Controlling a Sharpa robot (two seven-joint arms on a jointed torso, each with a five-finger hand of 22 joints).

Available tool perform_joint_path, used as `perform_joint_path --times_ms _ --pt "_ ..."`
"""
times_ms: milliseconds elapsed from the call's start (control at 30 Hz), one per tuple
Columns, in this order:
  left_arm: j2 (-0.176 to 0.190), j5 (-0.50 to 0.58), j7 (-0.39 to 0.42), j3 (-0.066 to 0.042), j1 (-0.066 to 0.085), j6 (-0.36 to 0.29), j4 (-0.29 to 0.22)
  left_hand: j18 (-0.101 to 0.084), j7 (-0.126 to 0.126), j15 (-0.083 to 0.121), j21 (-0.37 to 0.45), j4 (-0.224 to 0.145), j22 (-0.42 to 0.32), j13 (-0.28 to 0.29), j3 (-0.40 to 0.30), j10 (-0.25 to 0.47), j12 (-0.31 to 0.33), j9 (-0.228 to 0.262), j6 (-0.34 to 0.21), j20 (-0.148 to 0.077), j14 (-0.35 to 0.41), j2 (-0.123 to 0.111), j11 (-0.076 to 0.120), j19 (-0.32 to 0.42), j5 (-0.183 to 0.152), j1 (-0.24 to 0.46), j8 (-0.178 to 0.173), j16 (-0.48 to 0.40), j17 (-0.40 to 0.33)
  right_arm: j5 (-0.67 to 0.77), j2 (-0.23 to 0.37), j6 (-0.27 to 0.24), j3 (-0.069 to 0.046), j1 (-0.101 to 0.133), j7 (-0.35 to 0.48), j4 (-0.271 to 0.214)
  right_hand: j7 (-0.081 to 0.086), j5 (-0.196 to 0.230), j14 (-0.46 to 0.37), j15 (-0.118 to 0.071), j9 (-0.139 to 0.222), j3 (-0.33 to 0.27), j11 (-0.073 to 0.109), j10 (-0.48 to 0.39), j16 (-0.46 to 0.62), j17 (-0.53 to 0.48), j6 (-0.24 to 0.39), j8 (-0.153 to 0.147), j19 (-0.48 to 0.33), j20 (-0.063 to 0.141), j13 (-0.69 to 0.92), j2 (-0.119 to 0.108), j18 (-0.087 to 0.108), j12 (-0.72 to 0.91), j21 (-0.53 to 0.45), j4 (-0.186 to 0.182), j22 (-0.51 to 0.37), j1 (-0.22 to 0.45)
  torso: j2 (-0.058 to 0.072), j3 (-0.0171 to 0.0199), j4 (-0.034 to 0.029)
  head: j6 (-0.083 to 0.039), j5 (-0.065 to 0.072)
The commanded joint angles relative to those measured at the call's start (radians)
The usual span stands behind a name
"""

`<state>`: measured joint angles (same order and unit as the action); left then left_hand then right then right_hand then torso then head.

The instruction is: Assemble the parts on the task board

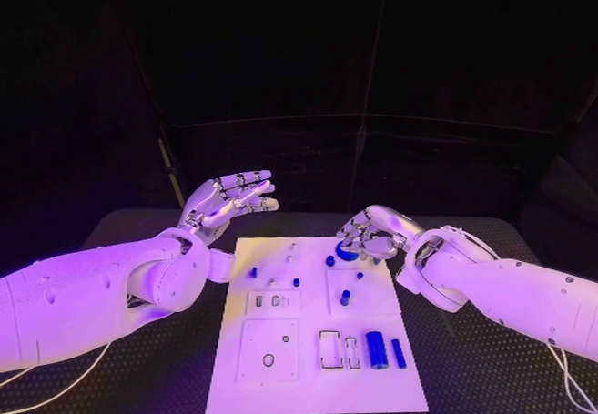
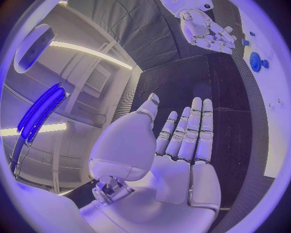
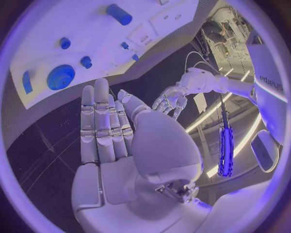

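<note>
Both hands empty over the board's far end.
Right hand (image 1: 373,233), fingers (image 3: 103,121) curled and together, hovers by the gear (image 3: 60,77); a careless drop could knock it. Left hand (image 1: 228,201) spread.

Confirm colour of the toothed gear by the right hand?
Blue; the gear shows best in the right wrist view.

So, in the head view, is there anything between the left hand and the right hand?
The head view shows the black table and the far part of the white task board, with small metal pins and a blue peg, between the left hand and the right hand.
</note>
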<state>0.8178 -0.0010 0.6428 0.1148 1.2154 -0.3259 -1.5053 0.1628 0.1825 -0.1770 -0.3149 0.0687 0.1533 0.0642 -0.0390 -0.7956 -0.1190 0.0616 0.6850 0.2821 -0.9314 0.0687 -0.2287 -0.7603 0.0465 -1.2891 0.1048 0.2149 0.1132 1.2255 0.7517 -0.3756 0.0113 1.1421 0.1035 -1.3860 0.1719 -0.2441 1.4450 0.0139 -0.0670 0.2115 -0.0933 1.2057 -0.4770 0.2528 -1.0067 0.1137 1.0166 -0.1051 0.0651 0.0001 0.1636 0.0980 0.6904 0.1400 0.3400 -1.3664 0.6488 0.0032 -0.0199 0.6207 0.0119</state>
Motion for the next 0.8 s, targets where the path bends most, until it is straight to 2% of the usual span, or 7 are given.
perform_joint_path --times_ms 33,100,233,433,533,700,800 --pt "0.013 -0.014 0.01 -0.001 0.004 0.032 -0.024 0.019 0.095 0.001 -0.004 -0.006 -0.001 -0.001 0.001 -0.007 0.008 -0.002 0.006 -0.001 -0.004 -0.002 0.0 -0.011 0.004 -0.009 -0.005 -0.007 -0.002 0.291 -0.01 0.086 -0.002 0.011 -0.102 -0.008 -0.011 -0.003 0.064 -0.013 0.001 0.041 0.01 0.02 -0.15 0.095 -0.031 -0.023 0.025 0.016 0.001 -0.031 0.018 -0.029 0.118 0.002 0.068 0.017 0.029 -0.0028 -0.0021 -0.006 0.004" --pt "0.019 -0.014 0.009 -0.001 0.005 0.033 -0.036 0.019 0.095 0.001 -0.004 -0.006 -0.001 -0.001 0.001 -0.006 0.008 -0.002 0.006 -0.001 -0.004 -0.002 0.0 -0.012 0.004 -0.009 -0.005 -0.007 -0.002 0.346 -0.015 0.096 -0.002 0.013 -0.122 -0.011 -0.012 0.012 0.067 -0.011 0.001 0.045 0.008 0.004 -0.203 0.136 -0.029 -0.029 0.028 0.015 0.0 -0.041 0.018 -0.035 0.138 -0.004 0.079 0.029 0.037 -0.004 -0.0045 -0.009 0.005" --pt "0.03 -0.014 0.006 -0.001 0.007 0.034 -0.059 0.019 0.095 0.0 -0.005 -0.007 -0.002 -0.002 0.002 -0.002 0.011 -0.002 0.004 -0.001 -0.004 -0.002 -0.001 -0.013 0.004 -0.009 -0.007 -0.01 -0.003 0.436 -0.023 0.112 -0.002 0.017 -0.162 -0.016 -0.013 0.036 0.069 -0.008 0.001 0.054 0.004 -0.03 -0.425 0.361 -0.017 -0.044 0.04 0.01 0.002 -0.065 0.019 -0.032 0.181 -0.017 0.104 0.047 0.054 -0.0067 -0.0072 -0.011 0.005" --pt "0.037 -0.014 0.001 -0.001 0.008 0.037 -0.077 0.018 0.096 0.0 -0.005 -0.008 -0.002 -0.002 0.003 0.0 0.013 -0.003 0.002 -0.001 -0.003 -0.002 -0.001 -0.014 0.004 -0.009 -0.008 -0.012 -0.004 0.508 -0.032 0.133 -0.002 0.019 -0.206 -0.023 -0.015 0.043 0.064 -0.008 0.001 0.067 0.003 -0.061 -0.645 0.604 0.01 -0.048 0.046 0.005 0.005 -0.087 0.021 -0.028 0.234 -0.041 0.133 0.055 0.066 -0.0085 -0.0065 -0.004 0.004" --pt "0.037 -0.014 -0.001 -0.001 0.009 0.037 -0.079 0.018 0.097 -0.001 -0.004 -0.009 -0.003 -0.003 0.004 0.006 0.017 -0.004 -0.005 0.0 -0.003 -0.002 -0.002 -0.015 0.004 -0.007 -0.012 -0.016 -0.005 0.524 -0.036 0.14 -0.002 0.019 -0.22 -0.024 -0.017 0.044 0.066 -0.008 0.0 0.074 0.001 -0.063 -0.736 0.712 0.018 -0.047 0.049 0.003 0.007 -0.091 0.02 -0.025 0.258 -0.052 0.146 0.053 0.07 -0.0089 -0.0063 -0.001 0.004" --pt "0.035 -0.014 -0.004 -0.001 0.01 0.038 -0.081 0.018 0.098 -0.001 -0.004 -0.009 -0.004 -0.003 0.005 0.01 0.019 -0.004 -0.007 0.0 -0.003 -0.002 -0.003 -0.016 0.004 -0.007 -0.013 -0.017 -0.006 0.545 -0.041 0.141 -0.002 0.02 -0.25 -0.026 -0.017 0.042 0.065 -0.007 0.001 0.082 0.001 -0.068 -0.802 0.791 0.027 -0.048 0.055 0.001 0.007 -0.096 0.018 -0.024 0.289 -0.061 0.175 0.048 0.071 -0.0093 -0.0082 0.001 0.004" --pt "0.034 -0.014 -0.006 -0.001 0.01 0.04 -0.081 0.018 0.098 -0.001 -0.004 -0.009 -0.004 -0.003 0.005 0.01 0.019 -0.004 -0.007 0.0 -0.003 -0.002 -0.003 -0.016 0.004 -0.007 -0.013 -0.017 -0.006 0.554 -0.043 0.129 -0.003 0.02 -0.269 -0.028 -0.017 0.041 0.066 -0.009 0.0 0.088 0.001 -0.071 -0.832 0.828 0.031 -0.048 0.091 -0.002 0.008 -0.097 0.007 -0.023 0.338 -0.068 0.244 0.047 0.071 -0.0085 -0.0081 0.003 0.002"
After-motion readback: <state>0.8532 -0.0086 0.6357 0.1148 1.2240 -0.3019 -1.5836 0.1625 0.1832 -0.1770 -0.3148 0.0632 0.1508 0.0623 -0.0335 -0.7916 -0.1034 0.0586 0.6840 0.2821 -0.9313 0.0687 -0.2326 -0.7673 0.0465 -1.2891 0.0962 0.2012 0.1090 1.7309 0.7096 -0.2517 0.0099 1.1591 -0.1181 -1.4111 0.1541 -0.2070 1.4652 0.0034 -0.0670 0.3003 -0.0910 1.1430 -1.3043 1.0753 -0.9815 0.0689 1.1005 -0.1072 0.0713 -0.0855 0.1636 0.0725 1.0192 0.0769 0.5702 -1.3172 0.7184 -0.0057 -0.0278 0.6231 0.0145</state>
